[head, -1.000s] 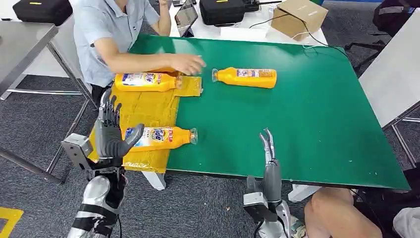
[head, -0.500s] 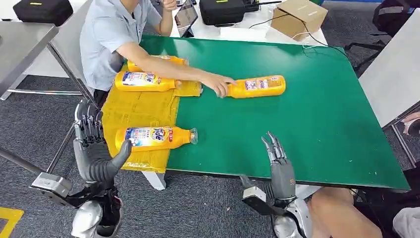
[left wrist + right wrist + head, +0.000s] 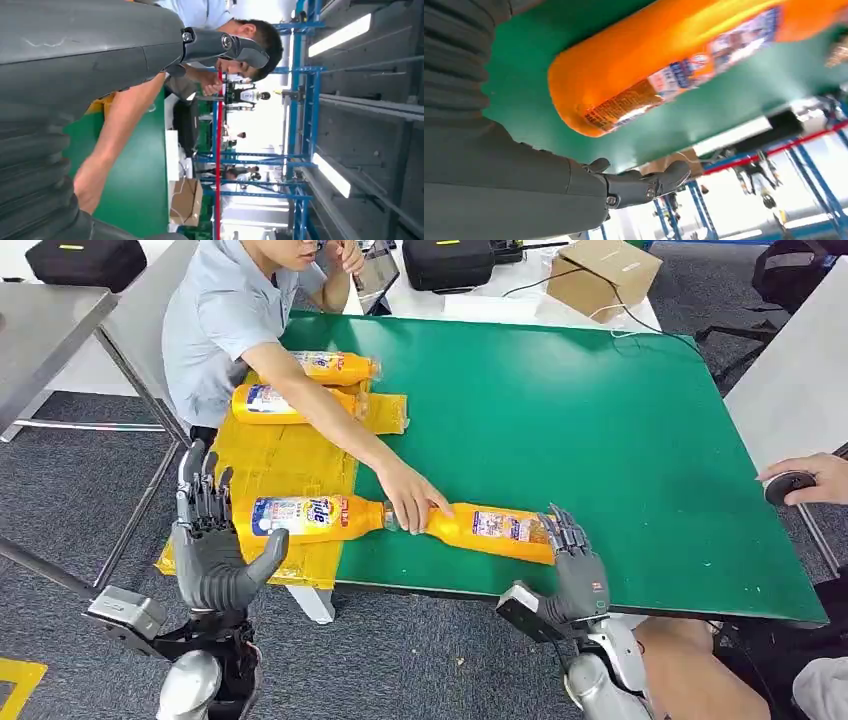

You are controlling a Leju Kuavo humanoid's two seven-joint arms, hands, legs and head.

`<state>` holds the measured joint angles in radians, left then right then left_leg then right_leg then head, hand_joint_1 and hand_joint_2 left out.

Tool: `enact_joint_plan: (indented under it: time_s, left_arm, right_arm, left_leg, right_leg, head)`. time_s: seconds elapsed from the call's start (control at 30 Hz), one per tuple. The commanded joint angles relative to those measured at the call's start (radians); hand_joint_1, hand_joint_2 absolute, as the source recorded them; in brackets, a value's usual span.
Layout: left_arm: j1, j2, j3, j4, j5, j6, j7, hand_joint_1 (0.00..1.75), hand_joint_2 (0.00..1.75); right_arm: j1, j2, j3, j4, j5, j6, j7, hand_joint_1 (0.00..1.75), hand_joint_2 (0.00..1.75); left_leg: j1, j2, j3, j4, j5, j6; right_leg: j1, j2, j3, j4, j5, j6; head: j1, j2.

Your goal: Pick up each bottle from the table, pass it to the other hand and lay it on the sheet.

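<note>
At the table's near edge, the right hand [image 3: 578, 570] is spread empty beside a bottle [image 3: 490, 530]; the left hand [image 3: 210, 540] is likewise held open, empty.

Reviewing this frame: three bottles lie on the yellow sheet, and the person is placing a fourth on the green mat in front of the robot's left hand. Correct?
Not quite. The person's hand sets the fourth bottle on the green mat in front of the right hand, not the left, as the head view shows. The three bottles on the yellow sheet are as you say.
</note>
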<state>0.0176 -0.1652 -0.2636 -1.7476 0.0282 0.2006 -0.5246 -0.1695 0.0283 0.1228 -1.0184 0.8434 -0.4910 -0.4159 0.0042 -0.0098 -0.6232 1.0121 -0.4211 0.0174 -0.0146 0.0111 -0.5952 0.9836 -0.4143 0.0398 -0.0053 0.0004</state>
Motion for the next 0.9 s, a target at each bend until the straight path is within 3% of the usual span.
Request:
enact_joint_plan:
  time_s: [0.03, 0.27, 0.53, 0.73, 0.77, 0.8, 0.83, 0.87, 0.9]
  left_arm:
    - [-0.094, 0.003, -0.037, 0.167, 0.009, 0.014, 0.041, 0.00, 1.75]
    - [-0.127, 0.011, -0.054, 0.204, 0.017, 0.013, 0.063, 0.00, 1.75]
    - [-0.132, 0.007, -0.053, 0.209, 0.025, 0.017, 0.072, 0.00, 1.75]
    - [-0.165, 0.007, -0.050, 0.249, 0.037, 0.038, 0.089, 0.00, 1.75]
    - [-0.166, 0.008, -0.050, 0.250, 0.041, 0.036, 0.090, 0.00, 1.75]
    - [-0.166, 0.009, -0.051, 0.250, 0.042, 0.034, 0.089, 0.00, 1.75]
    - [-0.165, 0.009, -0.051, 0.250, 0.043, 0.034, 0.089, 0.00, 1.75]
    - [-0.161, 0.011, -0.051, 0.247, 0.043, 0.034, 0.089, 0.00, 1.75]
    - [-0.159, 0.012, -0.050, 0.244, 0.043, 0.035, 0.088, 0.00, 1.75]
  right_arm:
    - [-0.243, -0.036, -0.023, 0.395, 0.038, -0.020, 0.033, 0.00, 1.75]
    - [-0.378, -0.043, -0.002, 0.569, 0.082, 0.022, 0.117, 0.00, 1.75]
    - [-0.422, -0.042, 0.005, 0.637, 0.103, 0.056, 0.166, 0.00, 1.75]
    - [-0.418, -0.030, 0.024, 0.689, 0.104, 0.176, 0.161, 0.00, 1.75]
    - [-0.413, -0.031, 0.030, 0.690, 0.106, 0.190, 0.149, 0.09, 1.75]
    - [-0.407, -0.030, 0.023, 0.688, 0.097, 0.190, 0.137, 1.40, 1.75]
    - [-0.404, -0.030, 0.022, 0.688, 0.096, 0.188, 0.136, 1.40, 1.75]
    - [-0.399, -0.030, 0.024, 0.689, 0.096, 0.192, 0.125, 1.75, 1.75]
    - [-0.395, -0.027, 0.016, 0.685, 0.085, 0.188, 0.111, 1.75, 1.75]
  left_leg:
    - [0.000, 0.001, 0.004, -0.001, 0.000, 0.000]
    - [0.000, 0.001, 0.005, -0.001, 0.000, 0.000]
    - [0.000, 0.000, 0.003, 0.000, 0.000, 0.000]
    - [0.000, 0.000, 0.004, -0.001, 0.000, 0.000]
    - [0.000, 0.000, 0.003, -0.001, 0.001, 0.000]
    - [0.000, 0.000, 0.005, -0.001, 0.000, -0.001]
    - [0.000, -0.001, 0.004, -0.001, 0.000, -0.001]
    - [0.001, 0.000, 0.005, -0.001, 0.000, 0.000]
    - [0.001, 0.000, 0.008, -0.001, 0.000, -0.001]
  right_leg:
    - [0.000, 0.000, 0.004, -0.001, 0.000, -0.001]
    - [0.000, 0.000, 0.004, -0.001, 0.000, -0.001]
    - [0.000, -0.001, 0.004, 0.000, 0.000, -0.001]
    - [0.000, -0.002, 0.004, -0.001, 0.000, -0.001]
    - [0.001, -0.001, 0.003, -0.001, 0.000, -0.001]
    - [0.001, -0.002, 0.005, -0.001, -0.001, -0.001]
    - [0.001, -0.002, 0.005, -0.001, 0.000, -0.001]
    - [0.001, -0.001, 0.005, -0.001, 0.000, -0.001]
    - [0.001, -0.002, 0.008, -0.002, -0.001, -0.002]
  head:
    - [0.000, 0.000]
    - [0.000, 0.000]
    - [0.000, 0.000]
    - [0.000, 0.000]
    - [0.000, 0.000]
    - [0.000, 0.000]
    - [0.000, 0.000]
    - [0.000, 0.000]
    - [0.000, 0.000]
